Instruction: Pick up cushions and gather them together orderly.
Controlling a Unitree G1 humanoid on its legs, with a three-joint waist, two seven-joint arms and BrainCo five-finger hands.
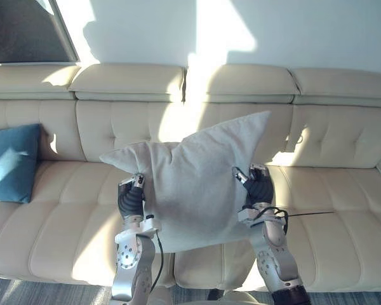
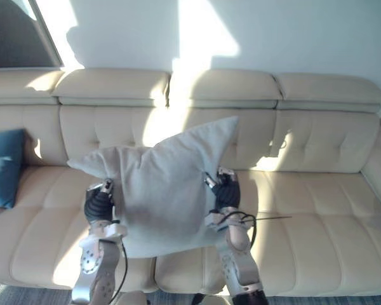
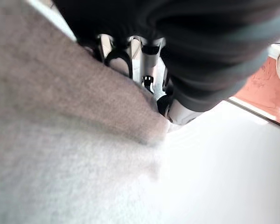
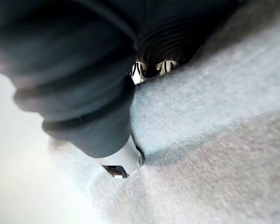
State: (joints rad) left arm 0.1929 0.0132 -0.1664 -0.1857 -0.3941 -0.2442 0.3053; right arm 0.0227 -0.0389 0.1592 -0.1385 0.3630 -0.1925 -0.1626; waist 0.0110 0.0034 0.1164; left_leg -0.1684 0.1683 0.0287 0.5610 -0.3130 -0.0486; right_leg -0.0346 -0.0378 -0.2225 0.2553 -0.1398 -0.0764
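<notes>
A large grey cushion (image 1: 190,184) hangs upright in front of the cream sofa (image 1: 330,190), held between my two hands with its upper right corner pointing up. My left hand (image 1: 131,198) grips its left edge, thumb (image 3: 177,109) and fingers (image 3: 116,58) pinching the cloth (image 3: 60,140). At the right edge, my right hand (image 1: 259,187) clamps the fabric (image 4: 214,140), its thumb (image 4: 123,163) dug into a fold. A blue cushion (image 1: 11,162) leans against the backrest at the sofa's far left.
The sofa's seat runs wide to both sides of the held cushion, with a tufted backrest and headrests (image 1: 127,79) behind. A dark framed panel (image 1: 22,28) is on the wall at the upper left. Grey carpet (image 1: 25,292) lies in front.
</notes>
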